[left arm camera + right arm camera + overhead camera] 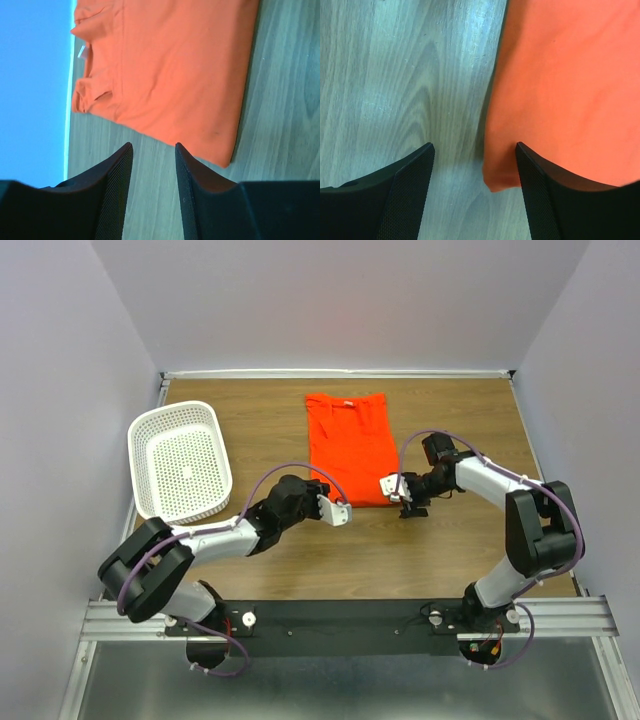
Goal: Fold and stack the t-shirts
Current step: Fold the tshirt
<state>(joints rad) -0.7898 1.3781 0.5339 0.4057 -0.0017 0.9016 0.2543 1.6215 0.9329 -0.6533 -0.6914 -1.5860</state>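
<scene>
Left tool [343,512] hangs low over the counter [270,420], just beside the near left corner of the t-shirt [348,445]. In the left wrist view its 2 black fingers [117,180] stand moderately apart with only bare wood between them, holding nothing.

The right tool [392,487] sits at the shirt's near right corner. In the right wrist view it [475,150] is spread wide. The rounded orange corner of the cloth [570,85] lies in the gap beside 1 finger [540,185], which overlaps the hem, and nothing is clamped.

The orange-red t-shirt lies flat on the far middle of the counter, folded lengthwise into a narrow rectangle with its collar end away from the arms. The left wrist view shows the folded body [170,65] and a small white neck label [82,52] at the far end.

A white perforated basket [182,462] sits at the counter's left side, well apart from the shirt.
</scene>
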